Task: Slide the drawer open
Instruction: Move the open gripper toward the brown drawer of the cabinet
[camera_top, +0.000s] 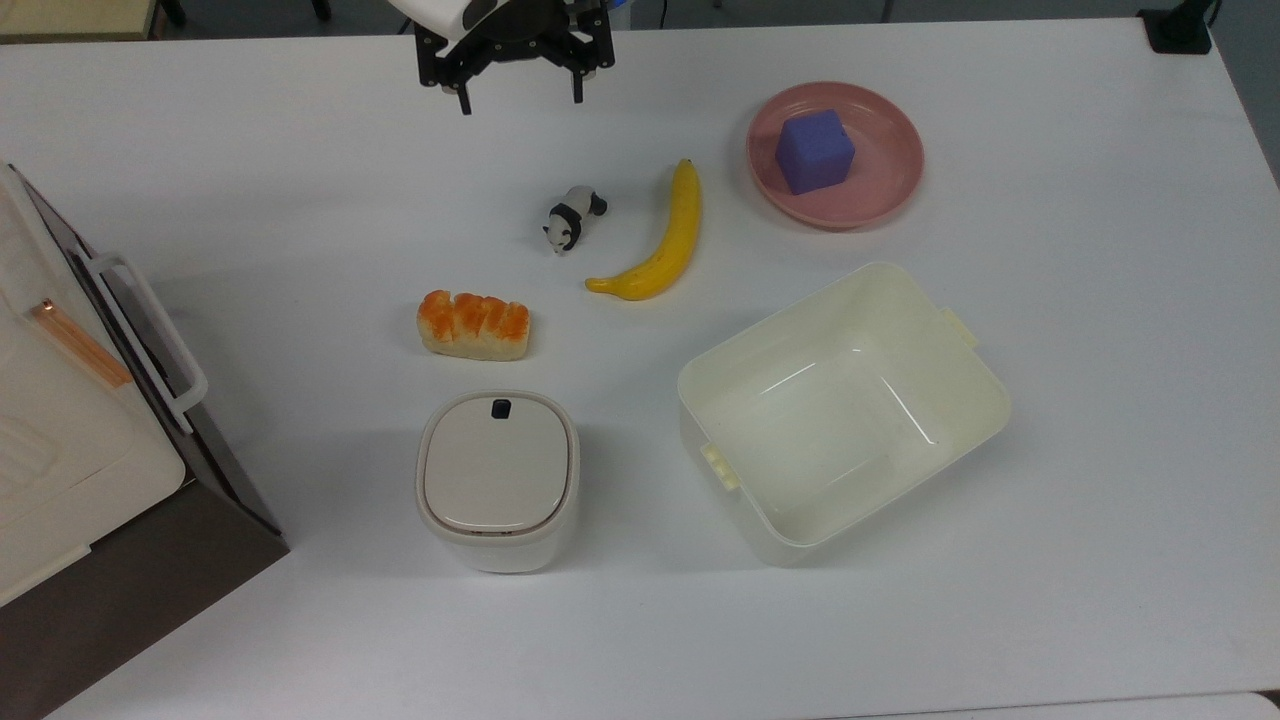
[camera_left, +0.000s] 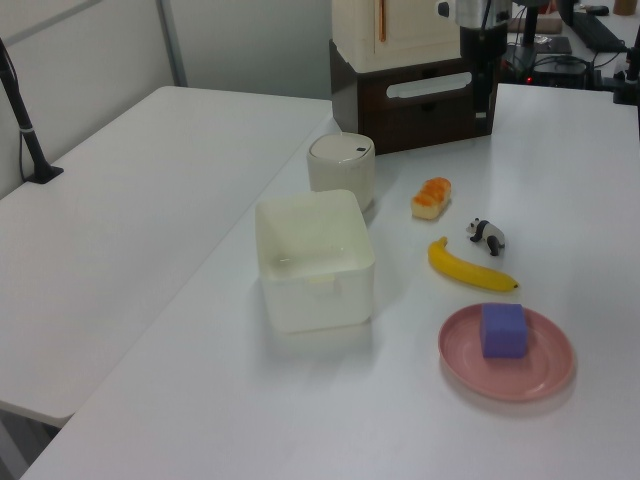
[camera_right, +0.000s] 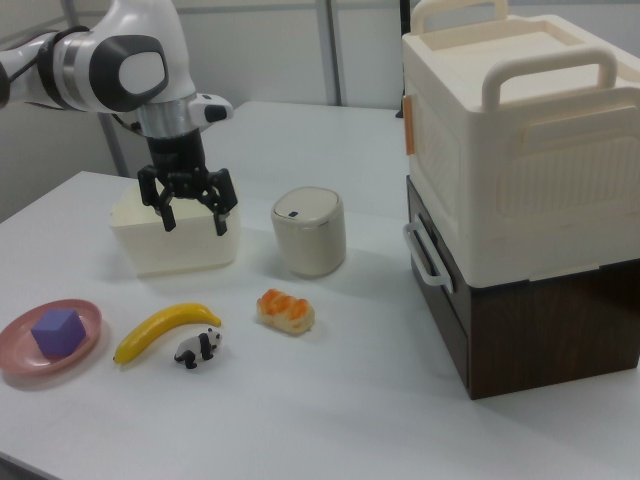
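The dark brown drawer (camera_right: 450, 312) stands pushed in under a cream storage box, its white bar handle (camera_right: 424, 258) facing the table. In the top view the handle (camera_top: 158, 342) lies at the top view's far left. In the left view the drawer (camera_left: 420, 108) is at the far end. My gripper (camera_top: 520, 98) hangs open over the table's far edge in the top view, well away from the handle, with nothing between its fingers. In the right view the gripper (camera_right: 194, 222) hovers in front of the cream tub.
A toy panda (camera_top: 570, 218), a banana (camera_top: 665, 240) and a bread piece (camera_top: 473, 325) lie mid-table. A white lidded bin (camera_top: 497, 478), a cream open tub (camera_top: 960, 400) and a pink plate (camera_top: 890, 190) with a purple cube (camera_top: 815, 150) stand around them.
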